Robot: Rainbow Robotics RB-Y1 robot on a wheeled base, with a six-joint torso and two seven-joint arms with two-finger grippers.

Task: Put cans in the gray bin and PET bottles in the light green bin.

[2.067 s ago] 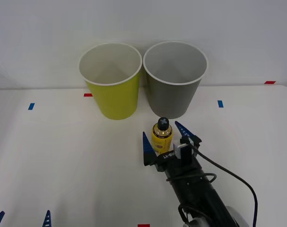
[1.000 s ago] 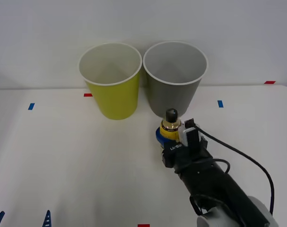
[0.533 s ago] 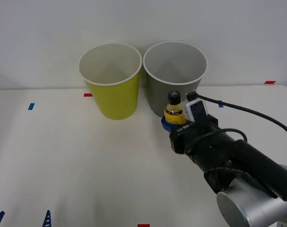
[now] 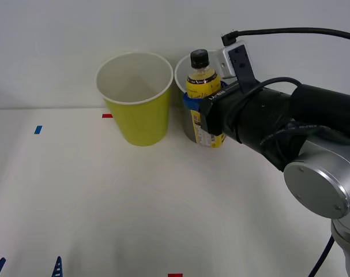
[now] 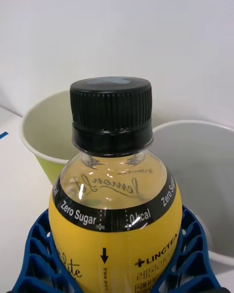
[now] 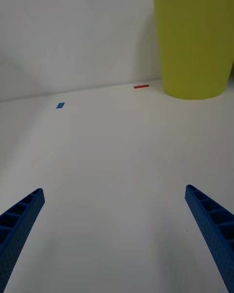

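The right claw (image 4: 202,99), clamped on the PET bottle (image 4: 203,86), had lifted it off the surface to bin-rim height. It hung before the gray bin (image 4: 185,75) (the wrong one), so the light green bin (image 4: 137,109) lay leftward. The left claw (image 6: 117,234) waited open.

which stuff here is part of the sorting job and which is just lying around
Part of the job:
- yellow PET bottle, held off the table in the right hand
- light green bin
- gray bin

Just there:
- blue tape mark and red tape mark on the table
- left hand, open and idle

A white table (image 4: 105,202) carries the light green bin (image 4: 137,109), apparently the gray bin (image 5: 204,176), and tape marks.
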